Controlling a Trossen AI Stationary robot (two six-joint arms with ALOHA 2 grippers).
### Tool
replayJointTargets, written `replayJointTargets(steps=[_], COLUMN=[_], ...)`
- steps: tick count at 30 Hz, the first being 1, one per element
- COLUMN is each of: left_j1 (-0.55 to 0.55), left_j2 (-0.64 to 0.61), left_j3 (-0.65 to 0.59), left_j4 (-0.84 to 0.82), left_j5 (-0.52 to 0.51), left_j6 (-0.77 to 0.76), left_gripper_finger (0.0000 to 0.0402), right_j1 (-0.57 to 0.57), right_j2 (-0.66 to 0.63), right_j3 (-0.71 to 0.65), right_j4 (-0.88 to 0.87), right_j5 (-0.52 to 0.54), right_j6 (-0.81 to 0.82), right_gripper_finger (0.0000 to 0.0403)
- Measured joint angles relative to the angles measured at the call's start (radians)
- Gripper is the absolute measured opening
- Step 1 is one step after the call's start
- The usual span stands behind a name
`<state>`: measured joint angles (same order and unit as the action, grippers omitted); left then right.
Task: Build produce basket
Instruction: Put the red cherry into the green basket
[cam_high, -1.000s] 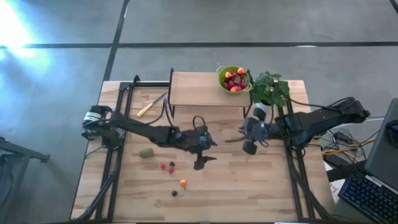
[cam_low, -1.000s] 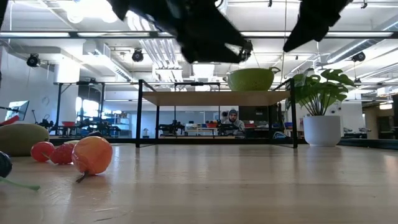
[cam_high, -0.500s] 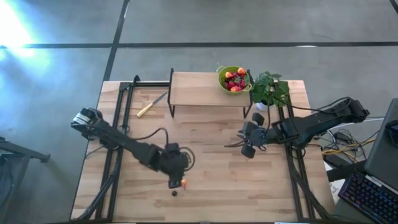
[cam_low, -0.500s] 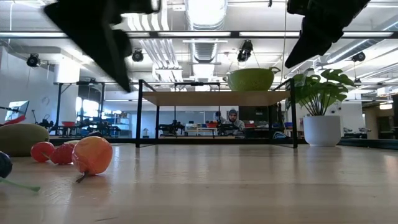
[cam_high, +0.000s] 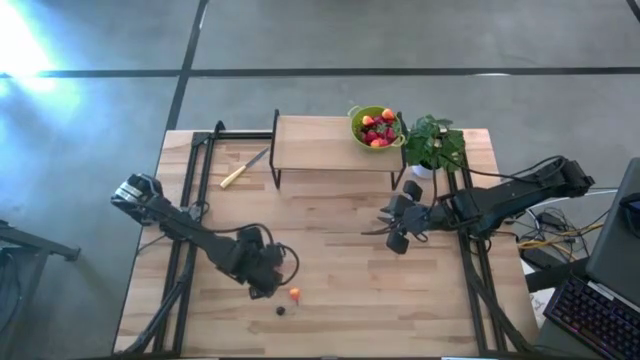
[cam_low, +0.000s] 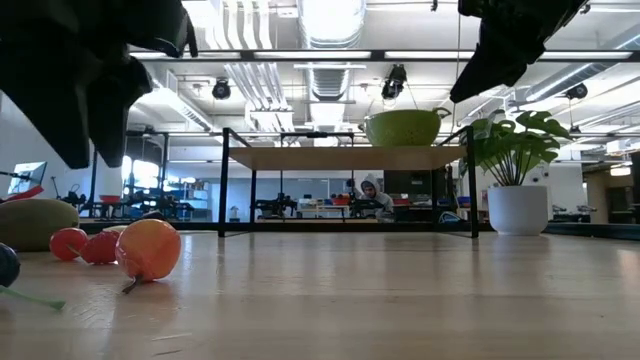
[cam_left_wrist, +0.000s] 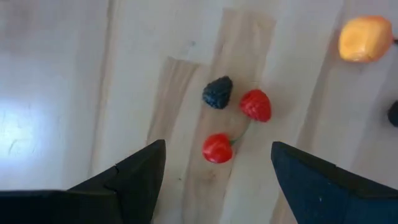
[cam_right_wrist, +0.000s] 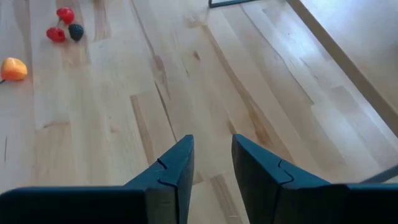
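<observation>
The lime-green produce basket (cam_high: 376, 127) stands on a raised wooden shelf (cam_high: 320, 145) at the table's far side, with red and orange produce in it. Loose produce lies on the table near the front left: two red berries (cam_left_wrist: 217, 148) (cam_left_wrist: 255, 104), a dark berry (cam_left_wrist: 217, 92), an orange fruit (cam_high: 294, 294) and another dark berry (cam_high: 280, 310). The brownish-green oval fruit (cam_low: 30, 222) shows only in the low view. My left gripper (cam_left_wrist: 217, 144) hangs open above the red berries, pointing down and touching nothing. My right gripper (cam_right_wrist: 212, 163) hovers open above the table's right middle, with nothing between its fingers.
A potted plant (cam_high: 432, 142) stands to the right of the basket. A yellow-handled knife (cam_high: 243, 168) lies at the far left beside the shelf. Bare wood stretches between the two grippers. A person (cam_low: 372, 190) shows far off in the room behind.
My left gripper has swung from the table's middle toward its left and near edges. It has tipped from nearly level to pointing down and now hangs over the loose berries. The produce has stayed where it was.
</observation>
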<state>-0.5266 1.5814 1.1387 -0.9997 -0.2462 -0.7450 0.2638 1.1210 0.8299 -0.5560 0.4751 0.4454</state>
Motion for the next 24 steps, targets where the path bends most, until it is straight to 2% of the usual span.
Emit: replayJointTargets(steps=[5, 13, 24], left_j1=[0.001, 0.031, 0.068], left_j2=[0.000, 0.000, 0.000], left_j3=[-0.040, -0.148, -0.282], left_j4=[0.033, 0.115, 0.354], left_j5=[0.076, 0.108, 0.161], left_j6=[0.019, 0.038, 0.147], left_gripper_finger=[0.0296, 0.0296, 0.0288], right_j1=[0.000, 0.000, 0.000], right_j2=[0.000, 0.000, 0.000], right_j3=[0.000, 0.000, 0.000], right_j4=[0.002, 0.014, 0.015], right_j5=[0.000, 0.000, -0.001], right_j6=[0.000, -0.003, -0.001], right_gripper_finger=[0.0096, 0.0064, 0.0051])
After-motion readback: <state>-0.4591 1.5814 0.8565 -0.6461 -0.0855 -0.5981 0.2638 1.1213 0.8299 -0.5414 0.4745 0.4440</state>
